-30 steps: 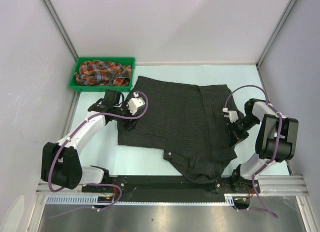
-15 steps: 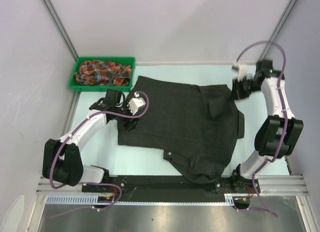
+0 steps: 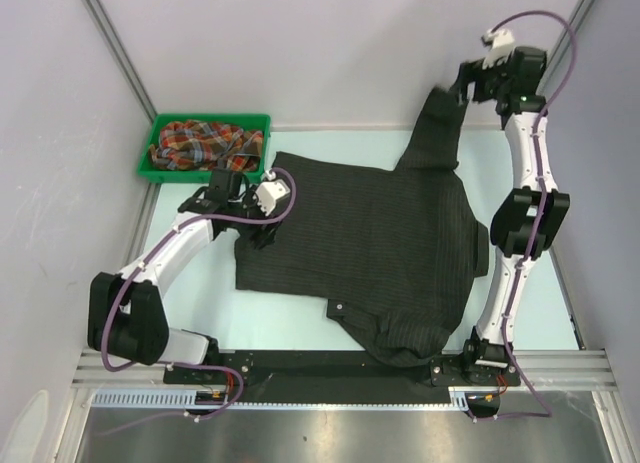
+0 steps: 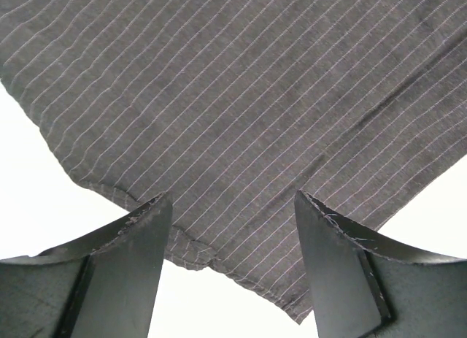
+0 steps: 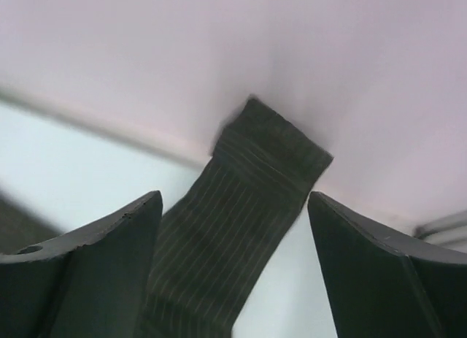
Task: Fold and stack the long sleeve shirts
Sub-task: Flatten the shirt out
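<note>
A: How many shirts?
B: Two: one black pinstriped collared cloth shirt (image 3: pixel 360 243), one red, orange and green plaid cloth shirt (image 3: pixel 200 143).
A: Bins, arms?
B: One green rectangular plastic bin (image 3: pixel 215 117). Two white-and-black robot arms — left arm (image 3: pixel 170 258), right arm (image 3: pixel 530 153).

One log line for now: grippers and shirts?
left gripper: open over black shirt edge | right gripper: open, raised, sleeve airborne between its jaws | plaid shirt: bunched in green bin | stack: not started
</note>
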`<state>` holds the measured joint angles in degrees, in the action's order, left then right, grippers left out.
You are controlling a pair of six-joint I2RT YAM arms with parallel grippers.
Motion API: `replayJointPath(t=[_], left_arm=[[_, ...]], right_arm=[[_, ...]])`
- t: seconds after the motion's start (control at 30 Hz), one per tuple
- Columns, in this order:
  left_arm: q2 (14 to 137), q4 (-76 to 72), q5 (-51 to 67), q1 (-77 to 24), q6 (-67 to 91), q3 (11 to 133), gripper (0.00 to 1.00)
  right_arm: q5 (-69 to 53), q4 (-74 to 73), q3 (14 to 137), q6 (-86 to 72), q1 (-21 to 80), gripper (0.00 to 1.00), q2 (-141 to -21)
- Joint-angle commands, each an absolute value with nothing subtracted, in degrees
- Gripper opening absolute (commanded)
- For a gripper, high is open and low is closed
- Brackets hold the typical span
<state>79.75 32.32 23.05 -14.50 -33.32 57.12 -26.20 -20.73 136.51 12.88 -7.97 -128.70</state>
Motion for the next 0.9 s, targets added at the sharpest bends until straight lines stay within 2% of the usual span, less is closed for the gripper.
replayJointPath(t=[0.0, 0.13, 0.2, 0.23, 0.37, 0.47, 0.53, 0.67, 0.87], left_arm=[[75.77, 31.81, 24.08, -13.8, -33.74, 56.34, 0.73], [73.13, 37.87, 31.71, -14.41, -41.89, 54.76, 0.73], [69.89, 39.28, 33.65, -18.0, -44.55, 52.39, 0.73], [68.74, 39.29, 33.31, -20.19, -46.39, 50.12, 0.74], [66.62, 34.12, 26.73, -38.26, -45.98, 45.45, 0.73], [71.7, 31.73, 28.2, -46.11, -40.01, 47.18, 0.72], [75.13, 30.6, 28.05, -49.55, -36.84, 47.64, 0.7], [77.07, 22.43, 20.14, -58.69, -38.14, 44.74, 0.72], [83.05, 14.96, 12.15, -64.77, -39.37, 43.16, 0.67]], right_arm=[[-27.31, -31.1, 120.14, 19.5, -9.92, 0.89, -120.98], [-33.39, -44.06, 103.42, 34.03, -12.74, 0.89, -107.69], [-36.45, -49.72, 97.5, 39.7, -13.27, 0.87, -99.2], [-37.61, -54.88, 90.77, 44.51, -13.62, 0.87, -96.44], [-40.25, -62.04, 75.44, 51.74, -13.1, 0.86, -82.9], [-39.38, -63.89, 68.5, 52.38, -11.69, 0.86, -75.95], [-39.46, -65.2, 66.89, 51.94, -11.25, 0.85, -73.4], [-39.38, -66.97, 65.3, 51.85, -10.55, 0.84, -70.05], [-38.15, -70.22, 65.39, 53.09, -10.55, 0.81, -70.57]])
